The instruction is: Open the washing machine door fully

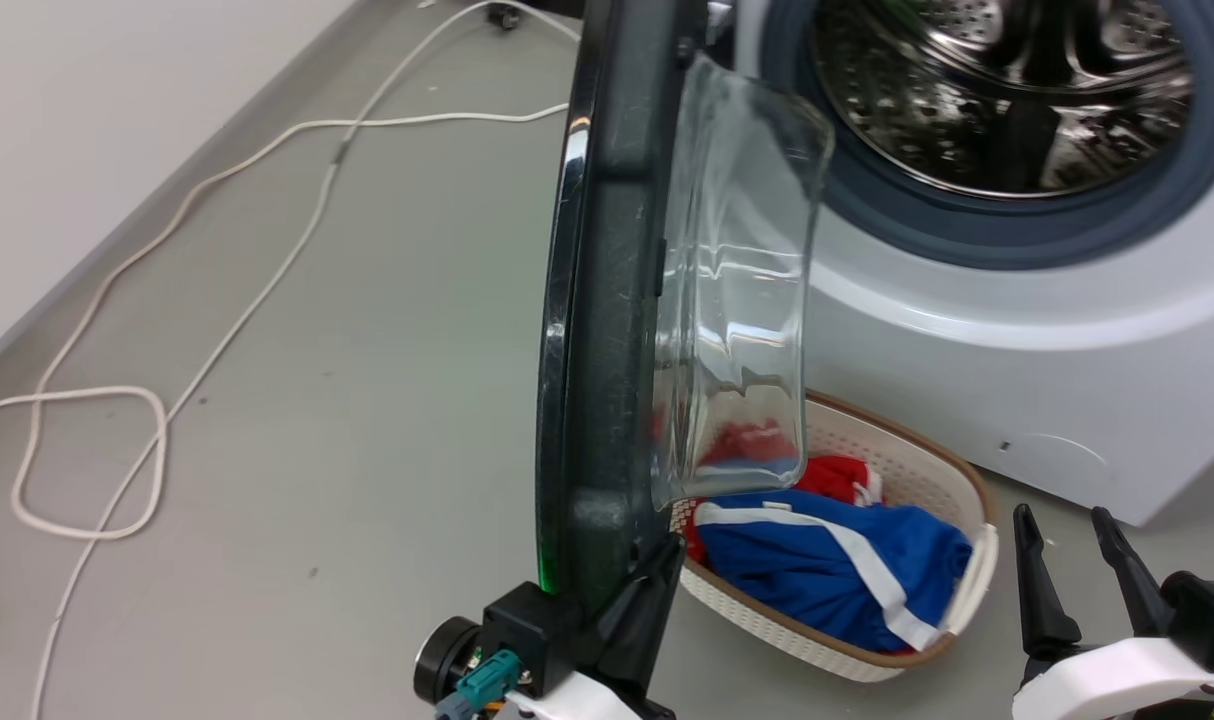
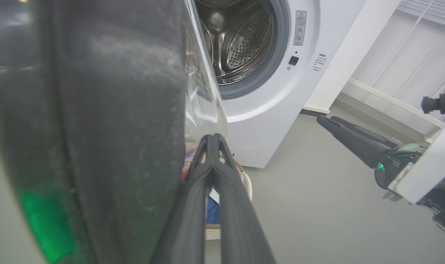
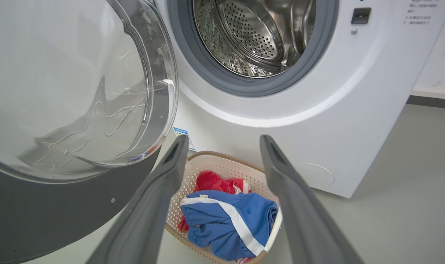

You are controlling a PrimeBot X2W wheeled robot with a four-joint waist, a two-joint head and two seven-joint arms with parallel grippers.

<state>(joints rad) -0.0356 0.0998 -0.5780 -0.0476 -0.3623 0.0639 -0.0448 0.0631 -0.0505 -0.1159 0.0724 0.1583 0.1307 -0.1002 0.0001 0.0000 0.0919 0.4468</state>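
Jaws of the left gripper (image 2: 212,139) are pressed together, pinching nothing. The closed dark fingers (image 2: 193,205) lie against the inner face of the round glossy black washing machine door (image 1: 592,300), near its low free edge and just beside its bulging clear glass bowl (image 1: 742,270). Jaws of the right gripper (image 3: 222,143) are spread wide and hold nothing. It hovers apart from the door, aimed over the basket toward the machine front.

Progress: the door is unlatched and swung well out, roughly square to the white washing machine body (image 1: 1067,370), edge-on in the head view. The perforated steel drum (image 1: 997,90) and grey rubber ring (image 1: 1017,235) are exposed. Judged: most of the swing is done but the door is not yet fully open. What is left is pushing it further outward until the hinge stops. The hinge is hard to make out.

Around: a white woven plastic laundry basket with brown rim (image 1: 932,465) sits on the grey floor (image 1: 367,420), just below the glass bowl on the door's inner side. It holds blue-and-white and red clothes (image 1: 827,560) and is likely no block to further opening. A small round white flap (image 1: 1057,465) sits low on the machine. On the door's outer side a thin white cable (image 1: 447,120) lies flat on the floor, with a pale wall (image 1: 87,120) beyond, well apart. Nothing upright is seen in the swing path. The main risk is the closed fingers slipping off the smooth face.
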